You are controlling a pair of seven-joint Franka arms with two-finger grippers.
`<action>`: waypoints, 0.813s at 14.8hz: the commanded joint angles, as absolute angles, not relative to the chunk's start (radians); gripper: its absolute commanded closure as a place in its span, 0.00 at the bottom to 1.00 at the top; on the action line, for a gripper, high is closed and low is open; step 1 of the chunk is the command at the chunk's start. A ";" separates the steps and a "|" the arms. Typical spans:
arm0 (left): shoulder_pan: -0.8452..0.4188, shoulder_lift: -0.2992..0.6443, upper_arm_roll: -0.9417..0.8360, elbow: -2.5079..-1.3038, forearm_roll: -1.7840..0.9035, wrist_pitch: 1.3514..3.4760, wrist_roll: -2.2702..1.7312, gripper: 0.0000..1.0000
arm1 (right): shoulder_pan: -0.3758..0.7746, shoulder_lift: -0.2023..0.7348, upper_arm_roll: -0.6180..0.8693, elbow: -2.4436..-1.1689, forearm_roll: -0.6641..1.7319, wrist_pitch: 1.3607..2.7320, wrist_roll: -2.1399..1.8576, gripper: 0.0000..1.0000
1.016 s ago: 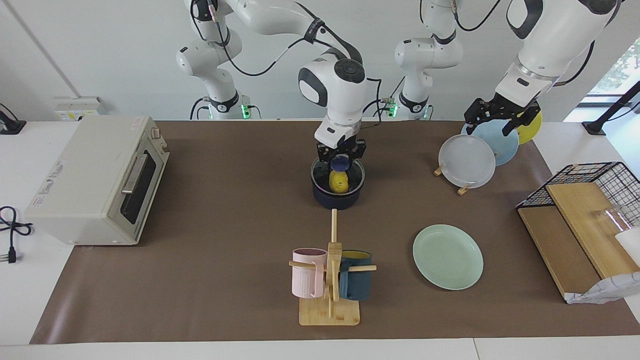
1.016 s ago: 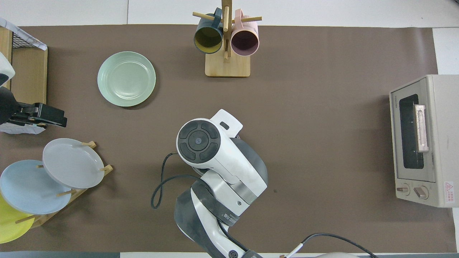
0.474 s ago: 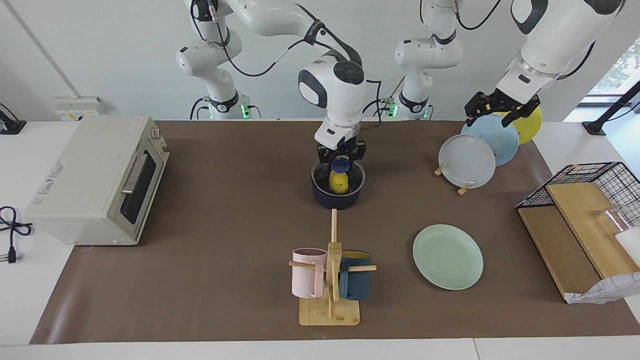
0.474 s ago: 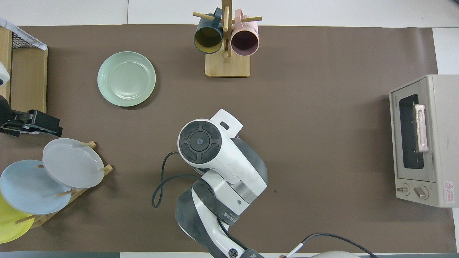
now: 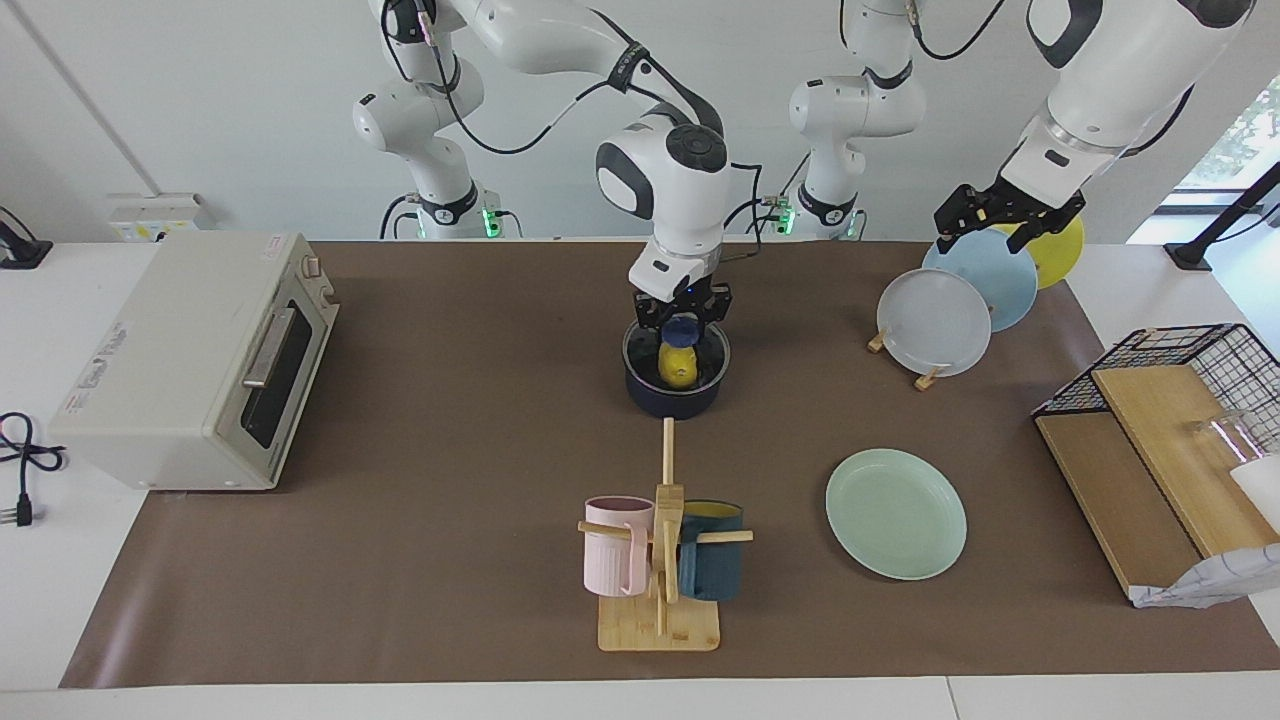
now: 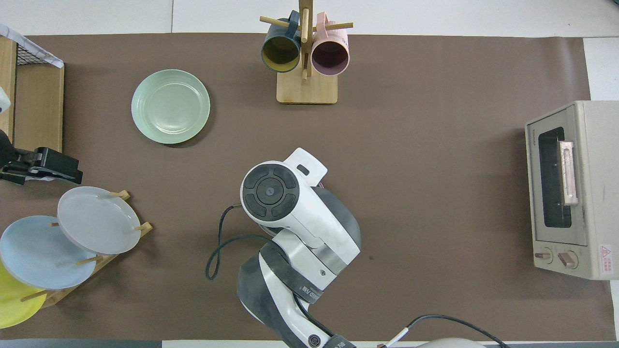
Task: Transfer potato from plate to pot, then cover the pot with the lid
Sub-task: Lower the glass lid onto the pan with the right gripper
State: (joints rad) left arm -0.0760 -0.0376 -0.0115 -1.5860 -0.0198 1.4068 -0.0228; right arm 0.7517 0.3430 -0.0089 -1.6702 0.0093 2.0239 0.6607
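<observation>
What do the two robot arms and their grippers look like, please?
Both arms are glossy white with rounded joints, dark grey caps and black bands; black cables loop along them. The left gripper and right gripper are black, angular two-finger units. Green lights glow at the bases.

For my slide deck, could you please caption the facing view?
Right gripper holds the glass lid by its knob on the navy pot, potato inside; left gripper hangs open over the plate rack.

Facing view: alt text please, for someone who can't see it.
The right gripper is shut on the blue knob of the clear glass lid, over the dark navy pot holding the yellow toy potato. The pale mint-green plate lies bare; the open left gripper hovers over the upright plates.
</observation>
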 commanded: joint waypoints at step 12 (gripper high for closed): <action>-0.071 -0.031 -0.009 -1.563 -0.012 1.485 -0.034 0.00 | 0.741 0.333 -0.003 -1.690 0.002 2.052 0.669 0.00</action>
State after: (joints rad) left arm -0.0737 -0.0376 -0.0110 -1.5770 -0.0198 1.4785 -0.0245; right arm 0.7515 0.3430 -0.0092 -1.6816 0.0090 2.0412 0.6607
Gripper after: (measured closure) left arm 0.000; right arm 0.000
